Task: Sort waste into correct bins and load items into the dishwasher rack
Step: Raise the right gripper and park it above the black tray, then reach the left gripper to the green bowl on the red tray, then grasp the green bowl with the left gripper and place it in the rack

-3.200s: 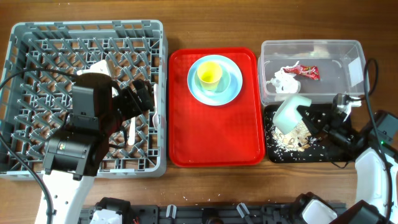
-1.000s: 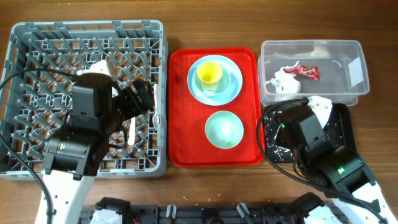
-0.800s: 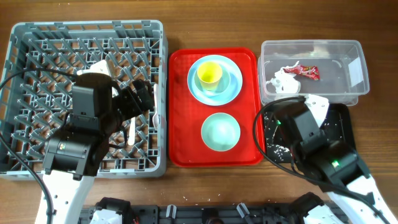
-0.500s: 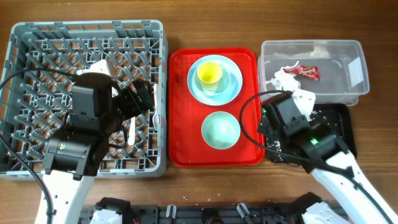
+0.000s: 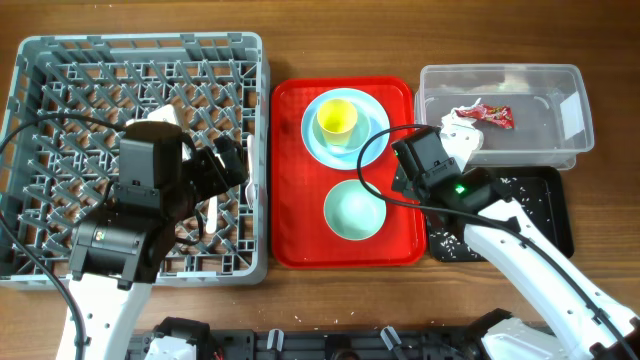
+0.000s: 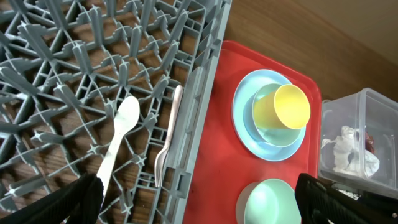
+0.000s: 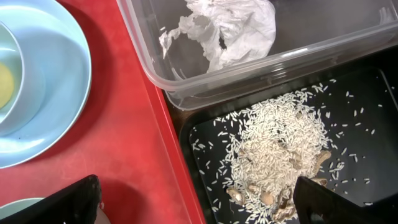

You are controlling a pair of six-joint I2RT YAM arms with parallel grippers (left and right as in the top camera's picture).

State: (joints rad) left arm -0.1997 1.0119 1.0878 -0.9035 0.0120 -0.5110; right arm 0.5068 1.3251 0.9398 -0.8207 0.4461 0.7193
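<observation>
"What do the robot's arms look like?"

"The left arm (image 5: 135,215), left of the flat red plastic tray (image 5: 300,200), has chunky black blocks on top and a white tube below. A thin black cable loops off it."

"And on the tray's other side?"

"The right arm (image 5: 520,240) has a black block with a tiny green light (image 5: 459,188), a long white tube and a looping black cable."

two bowls (image 6: 267,202) (image 6: 263,127), one plate (image 6: 244,118), one cup (image 6: 292,106), two bins (image 5: 500,72) (image 5: 545,205)

Bright, even light from above, w/ soft faint shadows just beside the red tray (image 5: 300,220); all 3 views sharp, colours clean.
</observation>
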